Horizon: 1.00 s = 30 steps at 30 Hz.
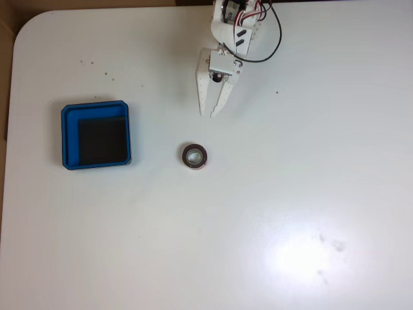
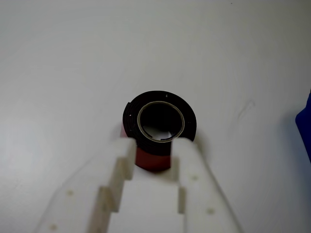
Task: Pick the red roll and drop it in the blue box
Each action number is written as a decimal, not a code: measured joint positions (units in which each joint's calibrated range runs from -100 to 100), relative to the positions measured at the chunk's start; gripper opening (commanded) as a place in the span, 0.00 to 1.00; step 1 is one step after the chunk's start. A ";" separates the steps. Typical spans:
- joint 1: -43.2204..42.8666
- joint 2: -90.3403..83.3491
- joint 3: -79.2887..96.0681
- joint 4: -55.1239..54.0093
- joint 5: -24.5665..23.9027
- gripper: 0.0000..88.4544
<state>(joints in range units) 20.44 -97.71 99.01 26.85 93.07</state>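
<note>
White desk (image 1: 310, 194): red roll (image 1: 194, 157) centre frame, light, stiff; grip across outer rim. Pincer (image 1: 208, 115) empty, nearly together.

White table under bright light

The table (image 1: 310, 161) has a rounded corner at 10 o'clock, a glare patch (image 1: 303, 255) toward 5 o'clock, and brown floor (image 1: 5, 39) beyond its left edge.

A bare white table (image 1: 322, 161) — a plain tabletop workspace; its kind cannot be told.
</note>
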 measured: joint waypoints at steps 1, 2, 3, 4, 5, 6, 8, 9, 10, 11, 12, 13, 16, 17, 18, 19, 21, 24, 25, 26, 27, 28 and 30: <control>0.00 1.10 -0.18 0.00 0.00 0.01; 0.00 2.71 -0.72 0.00 0.00 0.01; 0.00 4.32 -1.26 0.00 0.00 0.01; 0.00 6.69 -2.24 0.00 0.00 0.01; 0.00 9.40 -3.59 0.00 0.00 0.01; 0.00 12.36 -5.65 0.00 0.00 0.01; 0.00 19.14 -10.85 0.00 0.00 0.01; 0.00 22.52 -13.54 0.00 0.00 0.01; 0.00 26.08 -16.23 0.00 0.00 0.01; 0.00 29.55 -18.57 0.00 0.17 0.01; 0.00 32.77 -20.63 0.00 0.25 0.01; 0.00 35.73 -22.42 0.00 0.25 0.01; 0.00 42.25 -25.92 0.00 0.25 0.01; 0.00 44.03 -26.82 0.00 0.25 0.01; 0.00 45.81 -27.62 0.00 0.25 0.01; 0.00 47.50 -28.34 0.00 0.25 0.01; 0.00 50.80 -30.04 0.00 0.25 0.01; 0.00 55.97 -33.54 0.00 0.25 0.01; 0.00 57.66 -35.07 0.00 0.33 0.01; 0.00 59.36 -36.68 0.00 0.33 0.01; 0.00 60.97 -38.48 0.41 0.33 0.01; 0.00 62.66 -40.36 0.99 0.33 0.01; 0.00 65.71 -44.57 4.60 0.33 0.01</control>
<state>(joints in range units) 20.44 -32.01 54.44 31.44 93.41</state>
